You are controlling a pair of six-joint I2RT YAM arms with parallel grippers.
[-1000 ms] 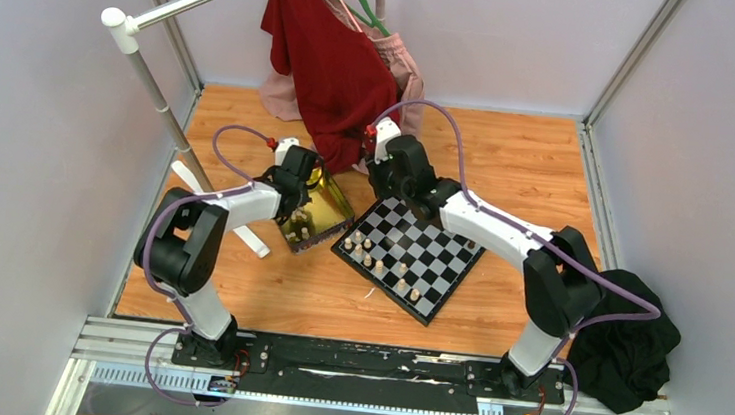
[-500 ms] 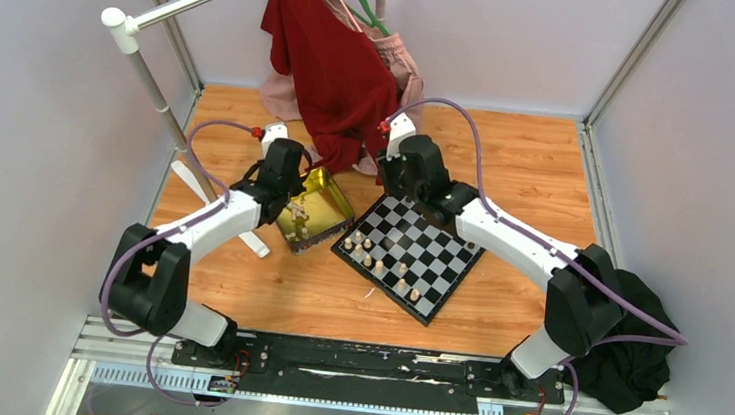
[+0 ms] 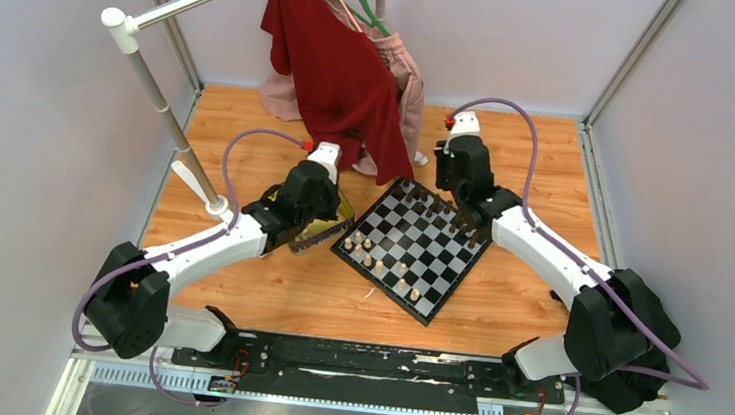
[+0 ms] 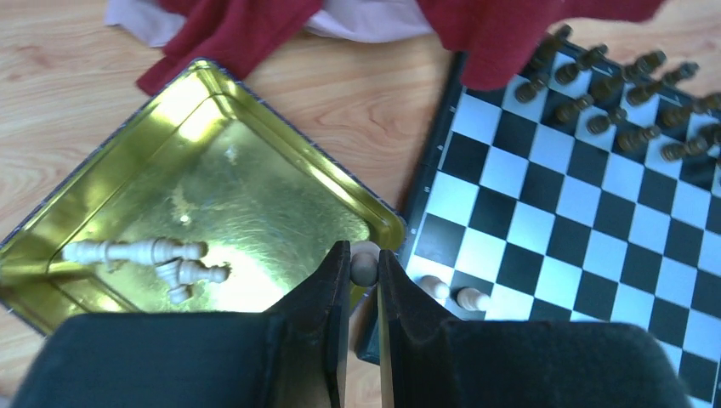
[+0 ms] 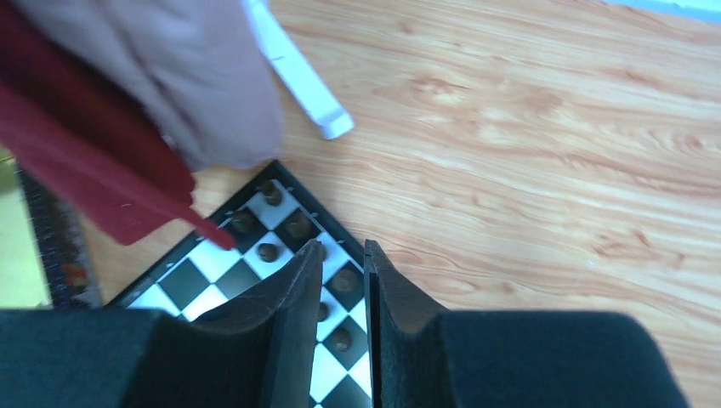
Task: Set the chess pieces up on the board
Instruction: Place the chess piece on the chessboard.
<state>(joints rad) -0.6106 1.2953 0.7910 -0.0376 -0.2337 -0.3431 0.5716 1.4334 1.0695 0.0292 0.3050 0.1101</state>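
Cream against black pads: my left end effector (image 4: 364,255) is clamped on one cream piece (image 4: 364,267). It hangs just off the left edge of the board (image 4: 544,229), above the rim of the gold tin (image 4: 255,195) that lies just beside that edge.

I judge this to be the carry-and-place step. To do it well, I would bring the piece over the board's near-left squares, beside the two cream pieces (image 4: 435,287) standing there. I would keep it upright, lower it until its base meets a free square, then part the pads only a little so the neighbours are not nudged.

The left wrist view shows the grip itself, plus a few spare pieces (image 4: 140,252) lying in the tin on the side away from the board. The top view hides both under the arm, but it shows the whole board, with the dark pieces (image 3: 440,212) ranked along its far side.

The right end effector (image 5: 340,255) hovers over the board's far corner. Its pads stand a narrow gap apart with dark pieces showing through, and I cannot tell whether one is clamped.
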